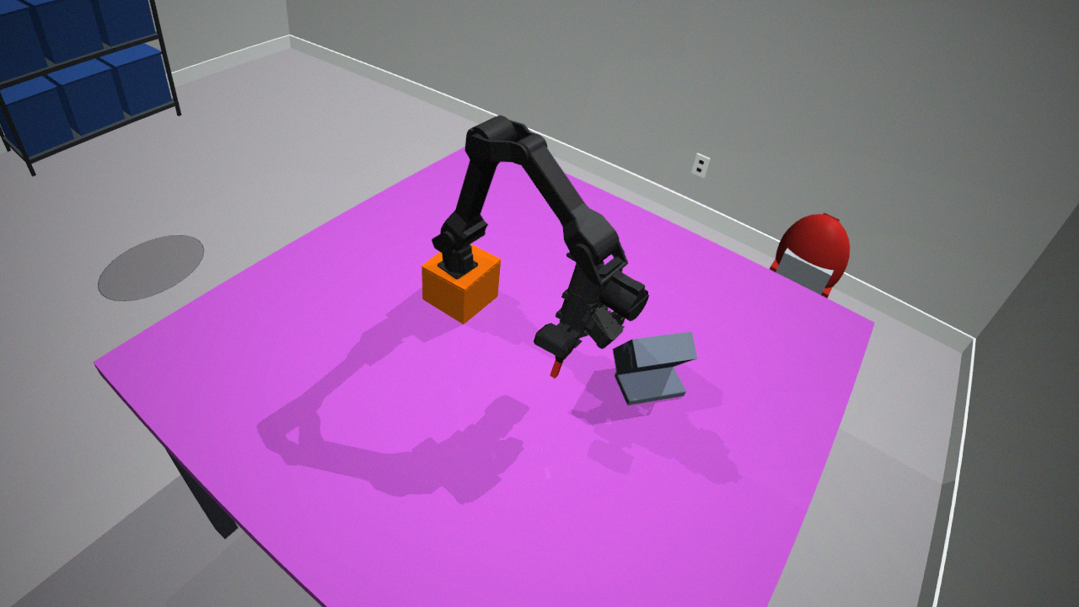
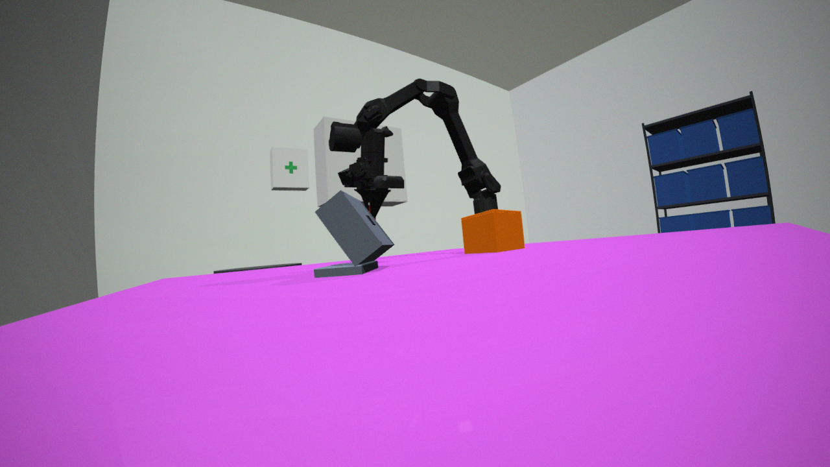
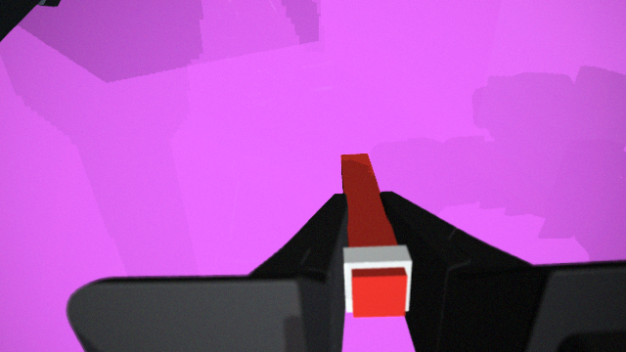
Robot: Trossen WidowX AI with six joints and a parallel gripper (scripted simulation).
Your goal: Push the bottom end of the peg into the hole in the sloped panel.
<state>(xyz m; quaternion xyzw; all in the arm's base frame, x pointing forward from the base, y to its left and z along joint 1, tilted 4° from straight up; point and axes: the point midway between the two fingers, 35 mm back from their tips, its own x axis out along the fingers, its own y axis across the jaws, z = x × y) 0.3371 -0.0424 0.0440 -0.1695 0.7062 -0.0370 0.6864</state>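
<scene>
My gripper [image 1: 558,349] [image 3: 364,196] is shut on a red square peg [image 1: 555,368] [image 3: 364,205] with a white band near its top end. The peg hangs down from the fingers, well above the magenta table [image 1: 377,468] [image 2: 464,348] [image 3: 147,147]. The grey sloped panel [image 1: 654,351] [image 2: 352,226] stands on its flat base just right of the gripper in the top view. Its small dark hole [image 2: 370,220] shows in the exterior view, close below the fingertips [image 2: 371,210]. A dark corner of the panel just shows at the top left of the wrist view.
The arm stands on an orange block [image 1: 460,285] [image 2: 492,230] at the back of the table. A red and grey object [image 1: 813,253] sits past the table's far right edge. A blue-bin shelf [image 1: 67,75] [image 2: 708,168] stands off the table.
</scene>
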